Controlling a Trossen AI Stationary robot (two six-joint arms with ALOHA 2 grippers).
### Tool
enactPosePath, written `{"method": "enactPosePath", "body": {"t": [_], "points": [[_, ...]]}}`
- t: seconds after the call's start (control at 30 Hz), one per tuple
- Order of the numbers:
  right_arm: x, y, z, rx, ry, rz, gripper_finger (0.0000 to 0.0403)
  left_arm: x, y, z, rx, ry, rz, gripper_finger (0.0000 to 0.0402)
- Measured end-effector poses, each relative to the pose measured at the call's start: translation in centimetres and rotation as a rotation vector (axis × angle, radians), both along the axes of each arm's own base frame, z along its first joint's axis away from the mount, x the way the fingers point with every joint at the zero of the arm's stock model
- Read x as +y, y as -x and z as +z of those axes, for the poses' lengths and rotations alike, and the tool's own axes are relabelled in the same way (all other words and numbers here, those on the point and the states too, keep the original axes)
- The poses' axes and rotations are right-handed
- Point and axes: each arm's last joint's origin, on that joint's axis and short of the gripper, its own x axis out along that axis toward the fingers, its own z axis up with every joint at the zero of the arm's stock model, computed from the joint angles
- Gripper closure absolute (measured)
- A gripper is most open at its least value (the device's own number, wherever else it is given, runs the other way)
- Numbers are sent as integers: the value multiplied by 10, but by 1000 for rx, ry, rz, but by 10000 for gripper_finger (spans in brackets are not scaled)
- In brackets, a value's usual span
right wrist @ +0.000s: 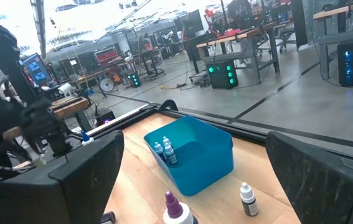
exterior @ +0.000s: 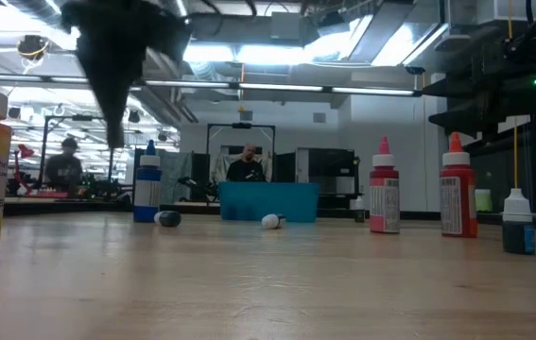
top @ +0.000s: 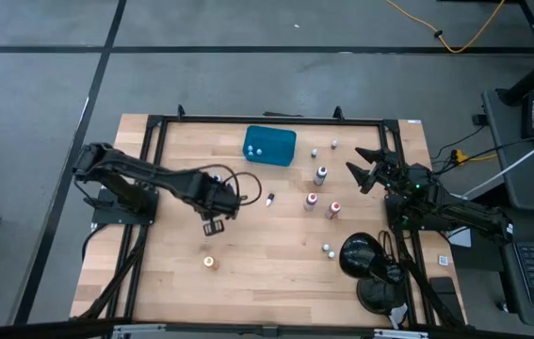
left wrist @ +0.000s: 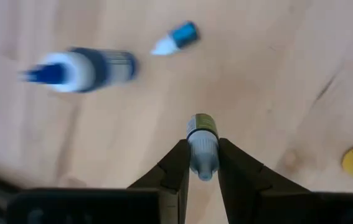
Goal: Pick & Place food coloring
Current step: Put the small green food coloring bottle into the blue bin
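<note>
While my left gripper (left wrist: 202, 163) is clamping a small vial (left wrist: 201, 140) with dark contents and a pale cap above mid-table, my right gripper (top: 372, 168) is waiting with its fingers spread wide near the table's right edge. I'm reading no label on it.

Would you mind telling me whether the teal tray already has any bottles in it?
Yes. The teal tray holds three small white-capped bottles, standing upright in one corner; they also show in the high view.

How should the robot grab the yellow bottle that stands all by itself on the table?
Probably by its body, just below the pointed cap, coming straight down from above. The yellow bottle stands upright with bare table all around it, so open fingers could likely slide down either side without bumping anything.
</note>
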Motion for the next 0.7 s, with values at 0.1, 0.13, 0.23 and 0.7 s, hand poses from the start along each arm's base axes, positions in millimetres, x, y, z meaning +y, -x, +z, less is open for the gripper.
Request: {"method": "enactPosePath", "body": {"t": [0.1, 0.13, 0.23, 0.7], "points": [[0, 0, 0, 0, 0, 0, 11, 9, -3, 22, -10, -10, 9, 340], [0, 0, 0, 0, 0, 0, 11, 13, -4, 29, -15, -9, 13, 340], [0, 0, 0, 0, 0, 0, 11, 25, -7, 51, -49, -13, 24, 340], [0, 0, 0, 0, 0, 0, 11, 115, -42, 101, -98, -74, 149, 340]]}}
